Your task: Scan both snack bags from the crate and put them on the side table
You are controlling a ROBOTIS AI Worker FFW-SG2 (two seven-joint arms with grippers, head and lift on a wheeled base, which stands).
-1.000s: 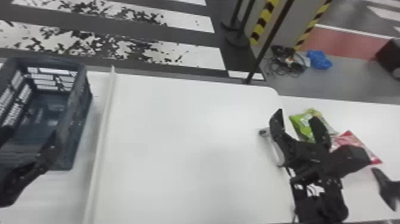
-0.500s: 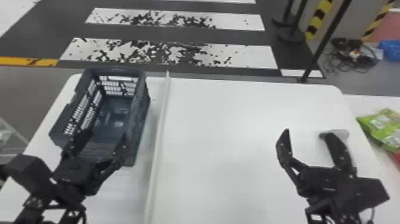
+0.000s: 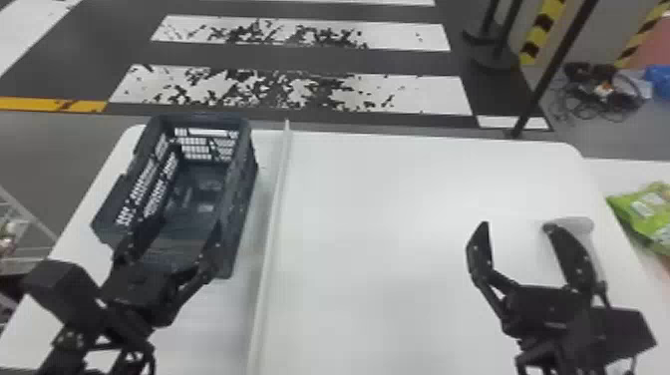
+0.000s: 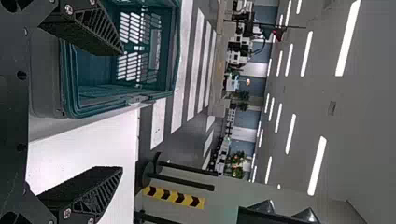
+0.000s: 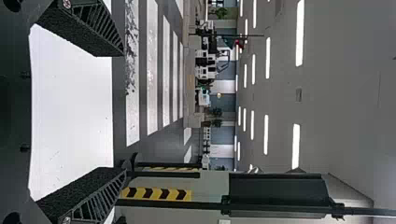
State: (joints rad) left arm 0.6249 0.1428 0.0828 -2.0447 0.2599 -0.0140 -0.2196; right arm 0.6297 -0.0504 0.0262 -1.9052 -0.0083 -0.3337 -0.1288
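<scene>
Left hand (image 3: 169,239), fingers apart, by the blue-grey rectangular plastic crate (image 3: 242,194); right hand (image 3: 517,227) likewise; long white ridge (image 3: 273,219) between; glossy green snack bag (image 3: 650,212) rightward.

The crate (image 3: 243,192) stands left of the snack bag (image 3: 649,212).

Bright indoor scene: rows of white ceiling lights (image 5: 299,32) glowed beyond the right gripper (image 3: 517,226). Soft glare paled the table (image 3: 423,227) beside it; faint shadow edged the crate (image 3: 242,214) by the left gripper (image 3: 172,239).
</scene>
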